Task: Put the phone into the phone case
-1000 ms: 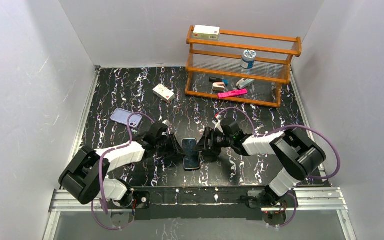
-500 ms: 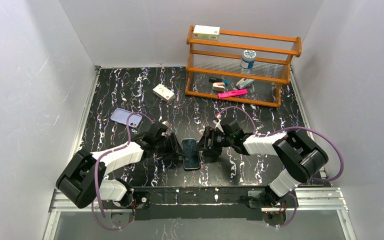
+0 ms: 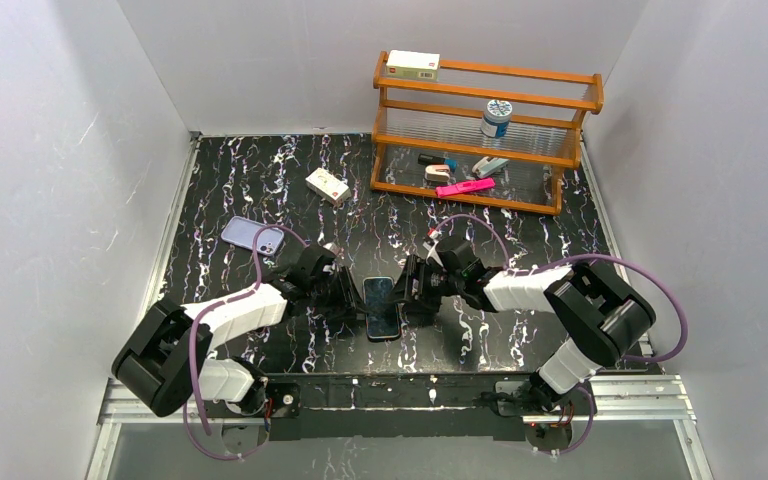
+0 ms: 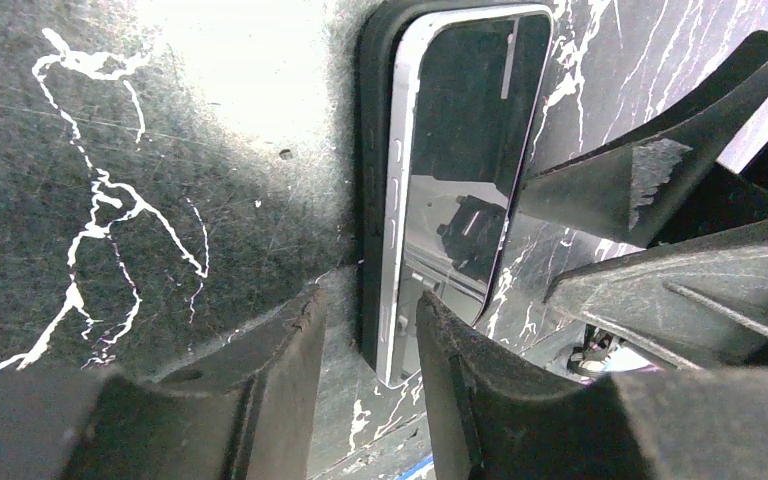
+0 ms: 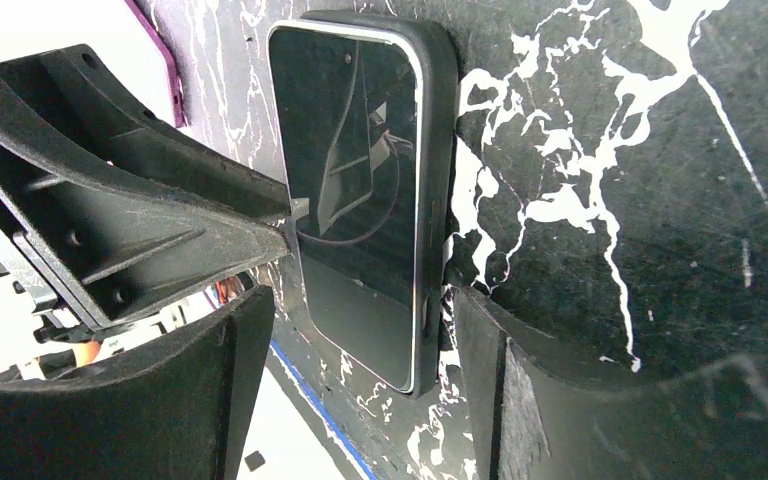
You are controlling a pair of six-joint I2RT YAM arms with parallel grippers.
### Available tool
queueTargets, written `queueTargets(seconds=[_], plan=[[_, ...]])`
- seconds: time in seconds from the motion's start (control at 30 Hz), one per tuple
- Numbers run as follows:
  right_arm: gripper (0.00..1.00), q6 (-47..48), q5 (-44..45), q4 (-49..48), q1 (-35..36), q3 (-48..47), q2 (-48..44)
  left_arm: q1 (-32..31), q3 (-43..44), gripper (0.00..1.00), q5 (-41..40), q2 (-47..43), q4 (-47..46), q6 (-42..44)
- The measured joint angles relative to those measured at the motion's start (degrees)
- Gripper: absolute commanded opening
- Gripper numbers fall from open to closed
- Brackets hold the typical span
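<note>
The phone point(image 3: 381, 306) lies screen up at the table's near middle, resting on the black marbled top. Its silver rim and dark screen show in the left wrist view point(image 4: 460, 170) and the right wrist view point(image 5: 355, 180). My left gripper point(image 3: 353, 300) is at its left edge, jaws slightly apart point(image 4: 370, 370), with the phone's rim between the fingers. My right gripper point(image 3: 409, 293) is at its right side, open point(image 5: 360, 390), with the phone's near end between the fingers. The lavender phone case point(image 3: 253, 236) lies apart at the left, empty.
A wooden rack point(image 3: 485, 135) at the back right holds a jar, a pink marker and small items, with a box on top. A small white box point(image 3: 327, 185) lies on the black marbled table point(image 3: 260, 170). White walls close in both sides.
Both grippers have edged a little closer to the phone from either side. The phone has hardly moved.
</note>
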State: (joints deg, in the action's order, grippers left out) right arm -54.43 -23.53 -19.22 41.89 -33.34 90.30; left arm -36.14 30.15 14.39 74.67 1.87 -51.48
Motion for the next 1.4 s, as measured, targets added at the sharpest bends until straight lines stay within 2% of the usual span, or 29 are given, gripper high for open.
queueTargets(seconds=[0.27,0.53,0.77,1.27,1.4], plan=[[0.75,-0.92,1.75,0.90,1.14,-0.63,0.00,0.00,-0.44,0.28,0.31,0.00,-1.57,-0.39],[0.76,-1.99,3.61,1.29,2.10,-1.07,0.00,0.00,-1.70,0.16,1.53,0.98,-4.15,-1.40],[0.77,-3.17,3.89,0.35,2.91,-1.79,0.81,0.79,-3.17,0.13,3.30,1.01,-6.73,-3.23],[0.77,-11.82,-1.01,-21.68,2.21,5.11,1.16,3.61,-5.42,0.16,7.37,0.44,-8.70,-6.01],[0.73,-12.72,-1.86,-23.06,2.16,5.16,1.64,3.78,-5.42,0.17,7.37,0.00,-8.04,-5.95]])
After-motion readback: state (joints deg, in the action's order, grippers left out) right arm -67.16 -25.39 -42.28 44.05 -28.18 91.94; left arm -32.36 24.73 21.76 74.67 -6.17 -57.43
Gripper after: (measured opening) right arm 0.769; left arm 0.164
